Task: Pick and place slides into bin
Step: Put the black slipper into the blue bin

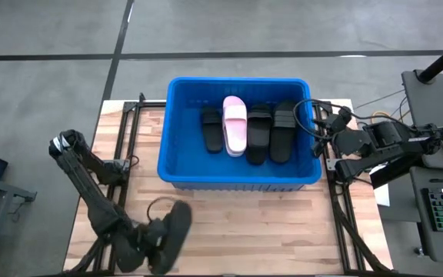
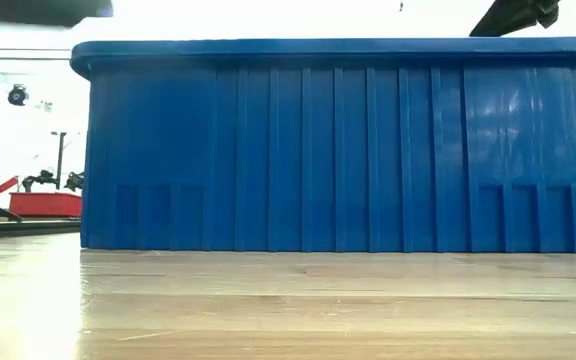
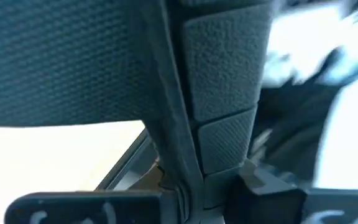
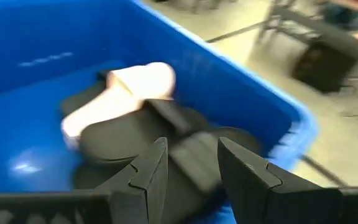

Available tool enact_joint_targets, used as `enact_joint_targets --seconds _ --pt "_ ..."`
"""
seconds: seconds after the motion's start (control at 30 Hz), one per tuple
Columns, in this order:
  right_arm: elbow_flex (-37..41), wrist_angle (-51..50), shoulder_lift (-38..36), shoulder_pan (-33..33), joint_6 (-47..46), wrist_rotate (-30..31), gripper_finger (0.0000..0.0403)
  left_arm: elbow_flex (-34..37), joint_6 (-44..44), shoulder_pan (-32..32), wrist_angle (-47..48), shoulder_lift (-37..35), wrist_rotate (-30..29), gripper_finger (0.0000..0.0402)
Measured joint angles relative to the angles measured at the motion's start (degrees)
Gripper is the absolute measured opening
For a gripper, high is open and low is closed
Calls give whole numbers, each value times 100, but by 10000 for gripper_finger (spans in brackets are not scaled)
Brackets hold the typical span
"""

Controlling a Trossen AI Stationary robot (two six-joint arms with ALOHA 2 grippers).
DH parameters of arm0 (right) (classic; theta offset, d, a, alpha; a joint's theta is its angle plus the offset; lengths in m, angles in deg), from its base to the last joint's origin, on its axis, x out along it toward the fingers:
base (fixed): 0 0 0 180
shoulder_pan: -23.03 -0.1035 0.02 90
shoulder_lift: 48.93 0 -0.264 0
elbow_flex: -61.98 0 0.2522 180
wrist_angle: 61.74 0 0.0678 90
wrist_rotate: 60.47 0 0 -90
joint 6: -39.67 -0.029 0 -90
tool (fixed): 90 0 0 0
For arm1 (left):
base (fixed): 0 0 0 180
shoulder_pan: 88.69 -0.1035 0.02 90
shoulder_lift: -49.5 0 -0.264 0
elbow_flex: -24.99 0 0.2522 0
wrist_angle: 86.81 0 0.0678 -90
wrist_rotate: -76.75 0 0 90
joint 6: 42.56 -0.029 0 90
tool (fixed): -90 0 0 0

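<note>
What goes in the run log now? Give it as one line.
left gripper: shut on black slide, near table edge | right gripper: open, empty, over bin | in bin: pink slide, three black slides

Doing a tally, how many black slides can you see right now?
4: three in the bin, black slides; one shut in the left gripper, black slide. Others may be hidden.

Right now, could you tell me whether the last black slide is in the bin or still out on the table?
Out. The black slide is in the air over the table, in front of the bin, with the left claw shut on it.
</note>
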Motion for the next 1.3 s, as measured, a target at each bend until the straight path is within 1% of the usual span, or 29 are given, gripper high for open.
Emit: enact_joint_targets --seconds 0.07,0.1,0.17,0.2,0.23,0.27,0.33,0.37,0.43,0.5,0.57,0.63,0.67,0.7,0.77,0.9,0.97,1.03,1.13,1.3 --pt "0 316 0 0 206 -415 132 -169 -535 -202 -375 -142 -850 39" --pt "0 546 0 0 369 -680 132 -228 -966 -313 -699 -214 -1322 39" --pt "0 1096 16 0 757 -1324 132 -293 -2153 -560 -1591 -358 -2248 39" --pt "0 1445 43 -1 985 -1709 132 -300 -2887 -686 -2172 -417 -2593 39" --pt "0 1833 66 -2 1204 -2087 132 -300 -3684 -825 -2768 -466 -2787 39" --pt "0 2232 91 -1 1429 -2498 132 -297 -4488 -967 -3432 -503 -2826 39" --pt "0 3096 160 -2 1779 -3280 132 -269 -5944 -1194 -4686 -525 -2646 39" --pt "0 3593 199 -2 1870 -3647 132 -261 -6476 -1298 -5134 -527 -2440 39" --pt "0 4574 300 -3 1874 -4080 132 -261 -7206 -1483 -5616 -527 -1974 39" --pt "-5 5629 443 -2 1601 -4183 133 -255 -7425 -1638 -5559 -527 -1865 39" --pt "-5 6458 615 -2 1327 -4222 137 -252 -7381 -1807 -5142 -511 -1826 39" --pt "-9 6997 793 2 1151 -4335 150 -252 -7200 -1960 -4643 -435 -1908 39" --pt "-15 7109 890 0 1013 -4403 160 -252 -7051 -2048 -4403 -384 -1920 39" --pt "-64 7052 993 0 885 -4475 171 -248 -6921 -2120 -4167 -328 -1904 39" --pt "-248 6524 1196 -2 667 -4520 198 -241 -6826 -2209 -3907 -214 -1873 39" --pt "-798 4929 1673 2 486 -4463 252 -252 -7069 -2251 -3894 -27 -1748 39" --pt "-1080 4549 1950 2 398 -4462 274 -281 -7100 -2265 -3901 55 -1719 38" --pt "-1326 4419 2201 4 386 -4542 290 -289 -7103 -2278 -3827 122 -1728 38" --pt "-1733 4452 2555 59 430 -4962 306 -291 -7103 -2290 -3815 197 -1737 38" --pt "-2321 4444 3165 215 428 -5682 313 -298 -7135 -2300 -3823 214 -1750 38"
